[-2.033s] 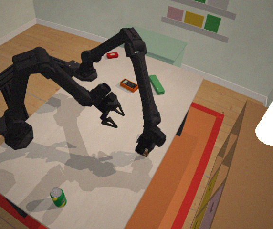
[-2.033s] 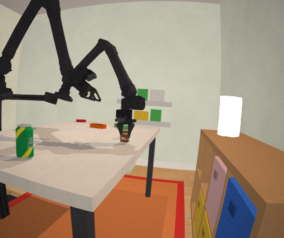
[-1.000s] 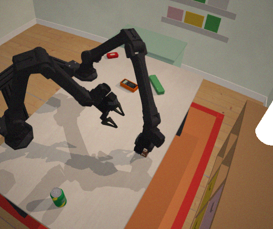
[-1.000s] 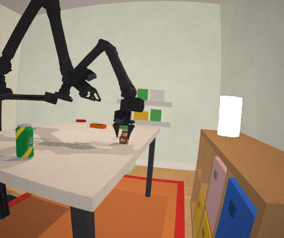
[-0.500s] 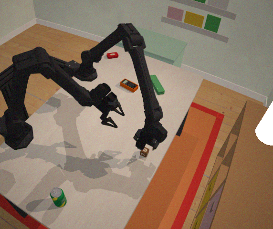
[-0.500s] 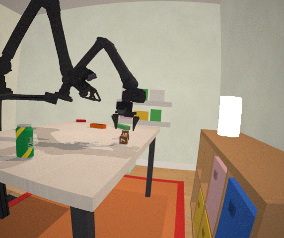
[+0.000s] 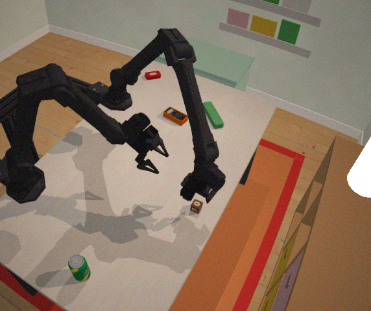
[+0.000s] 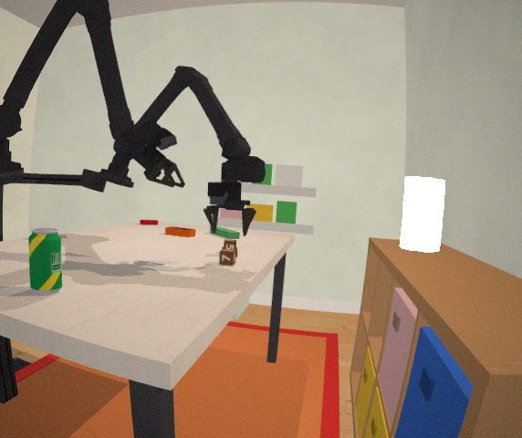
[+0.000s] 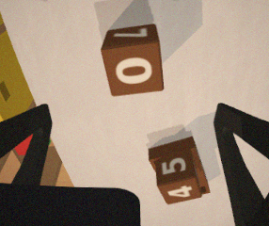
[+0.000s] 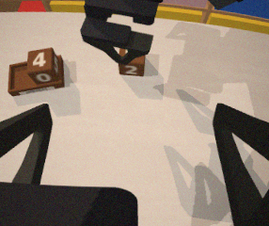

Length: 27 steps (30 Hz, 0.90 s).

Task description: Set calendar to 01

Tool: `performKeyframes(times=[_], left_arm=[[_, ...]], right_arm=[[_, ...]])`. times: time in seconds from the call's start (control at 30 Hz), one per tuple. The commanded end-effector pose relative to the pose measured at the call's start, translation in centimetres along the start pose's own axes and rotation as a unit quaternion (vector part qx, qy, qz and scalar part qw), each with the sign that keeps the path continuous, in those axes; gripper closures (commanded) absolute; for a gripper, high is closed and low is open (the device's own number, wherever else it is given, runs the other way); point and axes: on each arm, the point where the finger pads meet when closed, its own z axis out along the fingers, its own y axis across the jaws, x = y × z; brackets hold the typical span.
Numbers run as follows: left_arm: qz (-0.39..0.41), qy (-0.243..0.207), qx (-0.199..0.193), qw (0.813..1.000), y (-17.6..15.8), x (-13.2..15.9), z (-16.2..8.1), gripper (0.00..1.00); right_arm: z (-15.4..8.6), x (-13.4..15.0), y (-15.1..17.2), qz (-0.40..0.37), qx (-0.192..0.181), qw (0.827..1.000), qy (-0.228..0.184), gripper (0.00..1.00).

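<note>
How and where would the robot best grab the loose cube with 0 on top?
Probably from straight above, fingers across the middle of two opposite upright faces: the loose cube rests flat, its sides look parallel, and nothing seems to press against them.
</note>
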Motion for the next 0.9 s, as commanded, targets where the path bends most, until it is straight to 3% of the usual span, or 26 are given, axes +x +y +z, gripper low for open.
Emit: performKeyframes(times=[0.0,0.33,0.4,0.43,0.57,0.8,0.87], left_arm=[[0.118,0.016,-0.001,0.993,-2.1,-2.7,1.7,0.00],[0.310,0.079,-0.021,0.947,-4.1,-5.0,2.6,0.00],[0.310,0.079,-0.021,0.947,-4.1,-5.0,2.6,0.00],[0.310,0.085,-0.028,0.947,-3.1,-4.7,2.4,0.00],[0.329,0.099,-0.023,0.939,-4.3,-4.7,2.9,0.00],[0.316,0.101,-0.034,0.943,-3.6,-5.4,2.4,0.00],[0.317,0.101,-0.033,0.943,-3.7,-5.4,2.4,0.00]], right_arm=[[-1.8,-0.6,-0.5,-0.018,-0.015,1.000,0.005,0.00],[-6.1,-4.1,-8.2,-0.103,-0.094,0.990,0.006,0.00],[-6.1,-4.1,-8.2,-0.103,-0.094,0.990,0.006,0.00],[-6.7,-4.3,-8.9,-0.108,-0.104,0.989,0.004,0.00],[-8.8,-4.6,-11.3,-0.125,-0.140,0.982,-0.009,0.00],[-11.4,-3.9,-13.7,-0.142,-0.181,0.973,-0.026,0.00],[-11.5,-5.1,-13.6,-0.137,-0.186,0.972,-0.037,0.00]])
